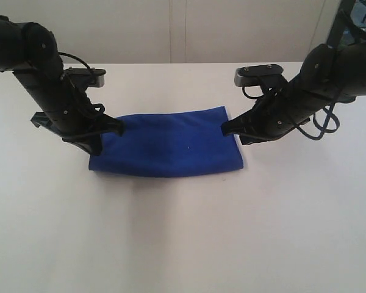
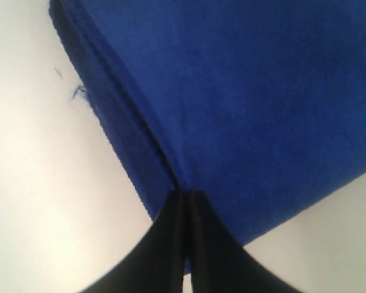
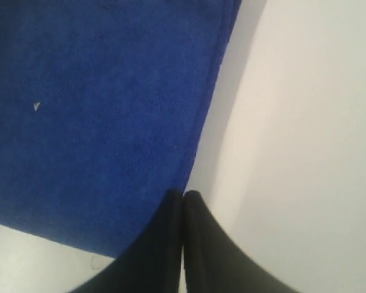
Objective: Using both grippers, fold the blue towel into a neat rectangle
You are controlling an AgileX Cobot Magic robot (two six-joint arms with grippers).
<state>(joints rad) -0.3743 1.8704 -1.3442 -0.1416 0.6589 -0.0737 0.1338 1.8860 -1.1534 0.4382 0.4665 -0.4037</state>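
Both grippers clenched at the ends of the folded blue towel [image 1: 171,146].

The left gripper [image 2: 186,194] has its black fingers [image 2: 165,244] pressed together, tips at the towel's left end where stacked layers show; whether they pinch any cloth I cannot tell. The right gripper [image 3: 183,194] is also shut tight, with its tips at the towel's right edge. The towel lies flat as a wide band mid-table, a pale speck [image 3: 36,107] on top. The white table [image 1: 183,244] spreads around it, and both arms slope up and outward.

Bright even light, soft shadows, blurred close-ups
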